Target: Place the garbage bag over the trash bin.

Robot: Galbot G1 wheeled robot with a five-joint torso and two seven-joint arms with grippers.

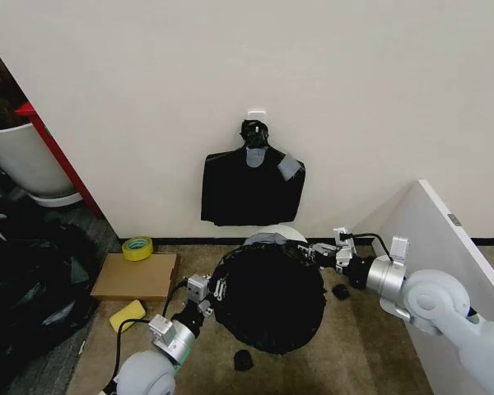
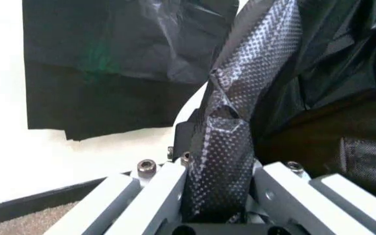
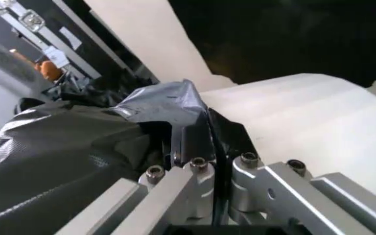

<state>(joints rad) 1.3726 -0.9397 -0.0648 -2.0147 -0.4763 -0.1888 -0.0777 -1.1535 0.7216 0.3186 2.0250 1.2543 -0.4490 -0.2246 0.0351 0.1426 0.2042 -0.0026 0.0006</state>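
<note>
Already the garbage bag is stretched open into a wide black mouth on the floor before me, near the wall, with the trash bin under and behind it; of the bin I see just a sliver of cream rim at the bag's far edge. My left tool is pinching the bag's near-left edge: in the left wrist view a twisted fold of the plastic is pressed between the fingers. My right tool is pinching the far-right edge, and in the right wrist view a crumpled fold sits clamped in the closed fingers beside the bin's pale wall.

I judge the job well along: the mouth is spread and seems to lie across the bin's top. What is left, as far as I can tell, is to draw the hem down around the rim on every side and let go. Whether the near side is already over the rim I cannot tell.

Counting: one bag in my tools, one bin, two tools at work. On the wall hangs one flat bundle of black bags. Two small black scraps lie on the carpet, one of them at the right. At the left sit one cardboard box, one roll of yellow tape and one yellow sponge.
</note>
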